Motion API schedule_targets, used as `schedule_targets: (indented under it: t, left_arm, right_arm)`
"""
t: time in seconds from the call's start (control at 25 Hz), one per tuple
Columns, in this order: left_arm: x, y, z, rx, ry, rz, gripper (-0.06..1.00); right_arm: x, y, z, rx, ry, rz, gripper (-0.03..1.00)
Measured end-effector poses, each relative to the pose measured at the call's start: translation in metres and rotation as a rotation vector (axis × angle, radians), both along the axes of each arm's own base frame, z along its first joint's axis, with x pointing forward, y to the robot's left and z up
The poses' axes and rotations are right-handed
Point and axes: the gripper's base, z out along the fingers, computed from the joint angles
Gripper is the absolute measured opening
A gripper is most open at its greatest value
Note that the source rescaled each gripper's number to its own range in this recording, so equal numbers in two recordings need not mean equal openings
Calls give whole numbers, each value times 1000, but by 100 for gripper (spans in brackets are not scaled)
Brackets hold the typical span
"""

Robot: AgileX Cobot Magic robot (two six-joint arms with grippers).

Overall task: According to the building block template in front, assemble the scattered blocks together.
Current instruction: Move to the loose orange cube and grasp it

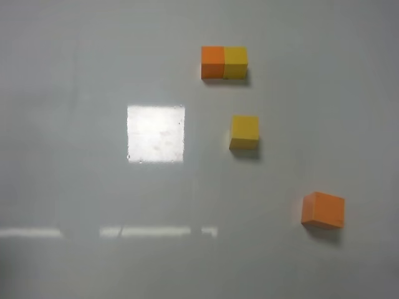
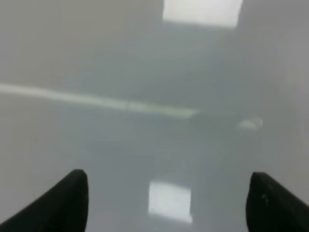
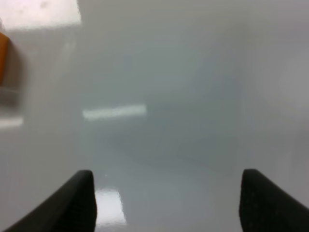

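Nearest the high camera sits the loose matte orange cube [image 1: 323, 210], turned askew on the glossy grey tabletop [image 1: 75, 93]. We log the loose matte yellow cube [image 1: 244, 132] well apart from it, further back, near the template bar [image 1: 224, 62]: 2 smaller-looking cubes, orange and yellow, joined flush. We judge progress at 0 of 2 blocks placed; both are still to be brought together, orange on the left as seen from above. We note the left gripper [image 2: 166, 186] and the right gripper [image 3: 166, 179] with dark blunt fingers spread wide, grasping nothing. All blocks look plain, sharp-edged, unmarked; the tabletop shows bright reflections.
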Motion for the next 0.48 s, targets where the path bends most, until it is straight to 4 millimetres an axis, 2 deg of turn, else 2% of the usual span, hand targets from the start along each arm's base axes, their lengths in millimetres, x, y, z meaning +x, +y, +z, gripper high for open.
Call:
schedule_targets:
  t: [0.16,0.28,0.48]
  left_arm:
    - [-38,-3,-30,-14,-35,8,76]
    - [-59,-4,-59,-17,-37,11,76]
    - [-82,-6,-109,-32,-24,8,76]
  right_arm:
    - [0,0,0,0,0,0,58]
    - [0,0,0,0,0,0,58]
    - [0,0,0,0,0,0,58]
